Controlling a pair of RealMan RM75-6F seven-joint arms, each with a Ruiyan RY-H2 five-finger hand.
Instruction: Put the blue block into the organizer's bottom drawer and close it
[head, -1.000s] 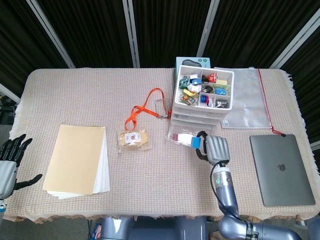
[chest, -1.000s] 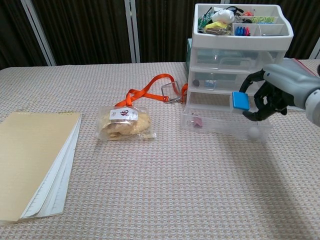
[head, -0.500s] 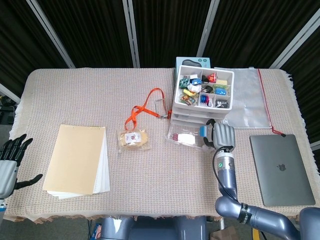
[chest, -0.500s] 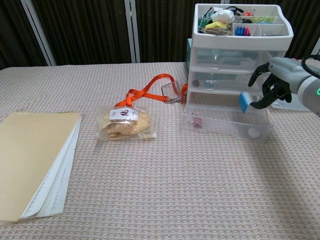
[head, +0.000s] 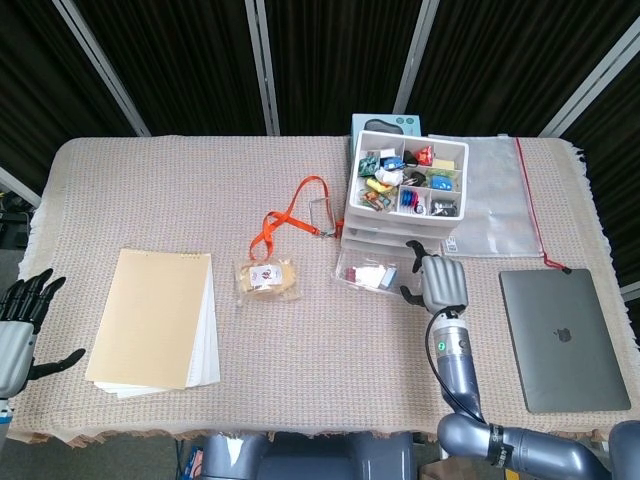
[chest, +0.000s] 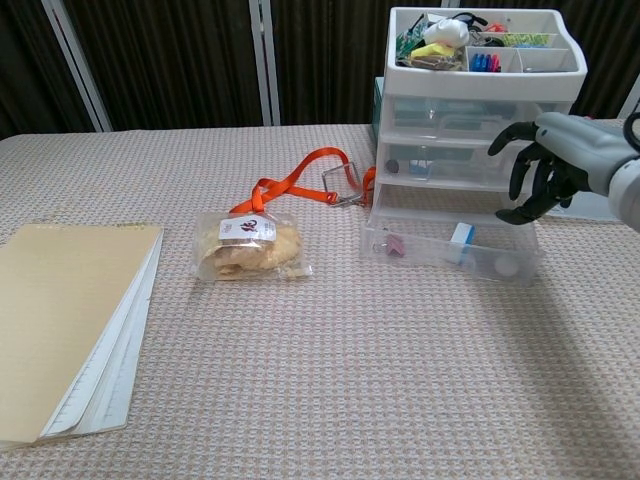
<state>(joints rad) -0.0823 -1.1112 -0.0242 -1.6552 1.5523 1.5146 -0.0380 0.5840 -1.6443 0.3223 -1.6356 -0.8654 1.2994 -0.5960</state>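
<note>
1 blue block (chest: 461, 241) inside open bottom drawer (chest: 450, 251), right hand (chest: 545, 165) above, fingers spread, empty.

Blue block (chest: 461, 242) now in bottom drawer (chest: 452, 259)

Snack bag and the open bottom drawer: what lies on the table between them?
Nothing: in the chest view only bare tablecloth separates the snack bag from the bottom drawer. The orange lanyard lies farther back.
</note>
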